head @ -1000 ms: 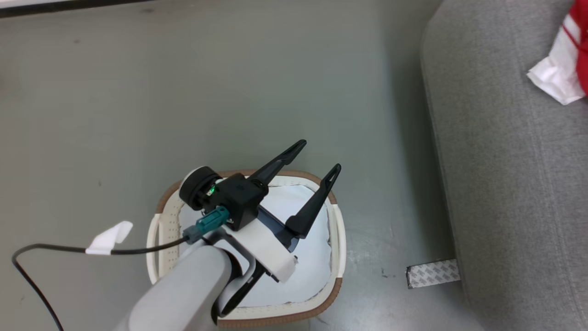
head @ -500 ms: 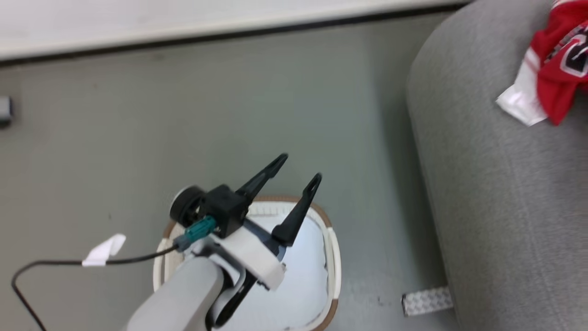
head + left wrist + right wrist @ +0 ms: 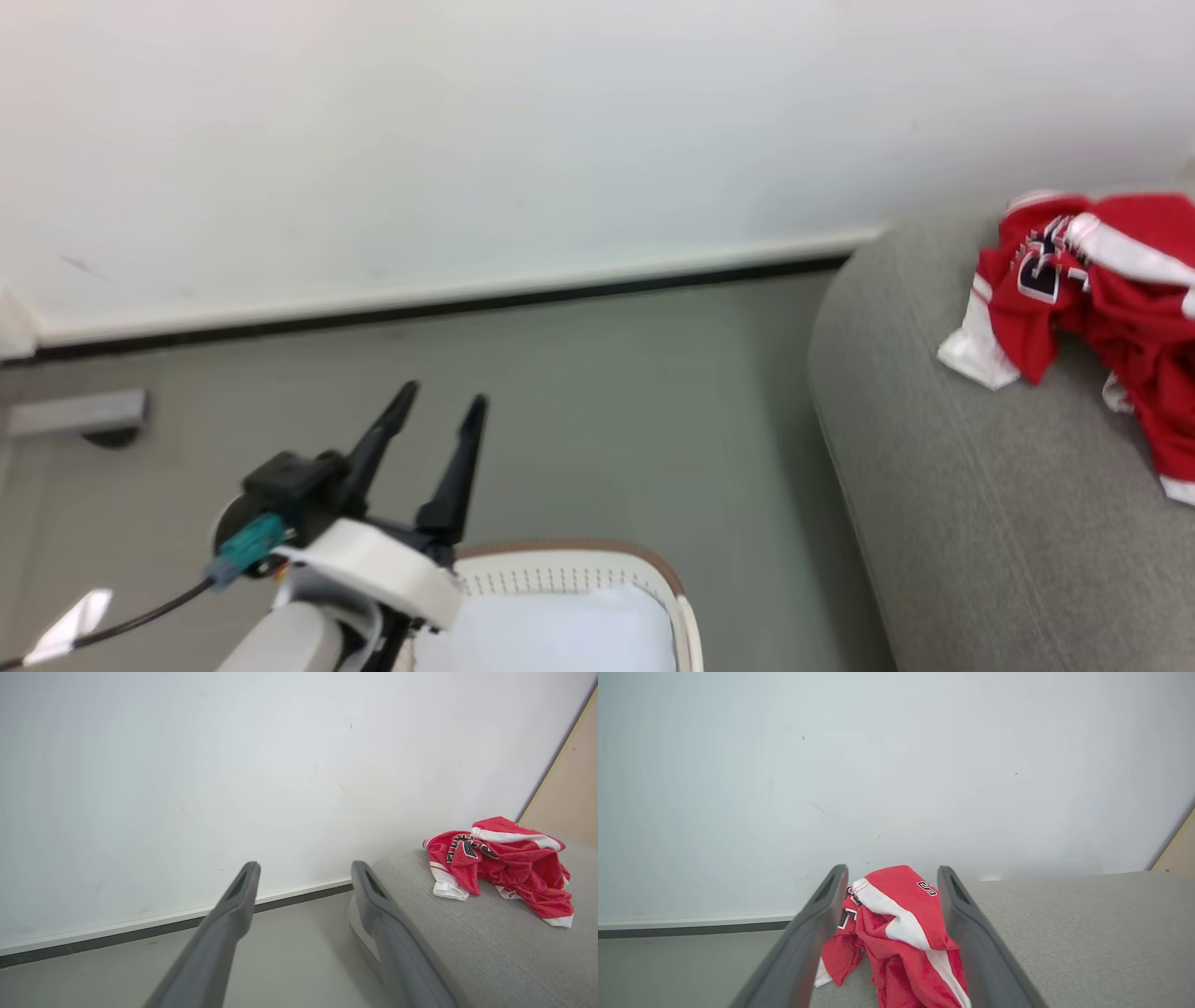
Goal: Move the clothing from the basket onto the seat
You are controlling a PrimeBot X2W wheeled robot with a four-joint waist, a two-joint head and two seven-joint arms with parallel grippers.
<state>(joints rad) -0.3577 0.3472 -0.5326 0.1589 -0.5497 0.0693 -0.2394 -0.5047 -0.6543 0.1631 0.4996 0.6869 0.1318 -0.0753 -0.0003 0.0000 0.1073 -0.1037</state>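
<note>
Red jersey (image 3: 1120, 317) lies crumpled on the grey seat (image 3: 980, 523), while left claw (image 3: 442, 397) and right claw (image 3: 892, 870) gape wide, empty. Light and limp, it looks best pinched at a raised fold.

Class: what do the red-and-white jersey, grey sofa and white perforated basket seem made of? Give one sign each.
Red-and-white jersey: soft cloth, perhaps synthetic; it crumples. Grey sofa: matt woven upholstery; weave shows. White perforated basket: likely moulded plastic; neat hole rows.

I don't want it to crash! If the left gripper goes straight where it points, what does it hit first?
Probably the white wall: the left gripper has open air ahead. The seat lies close beside that line, but depth is unclear.
</note>
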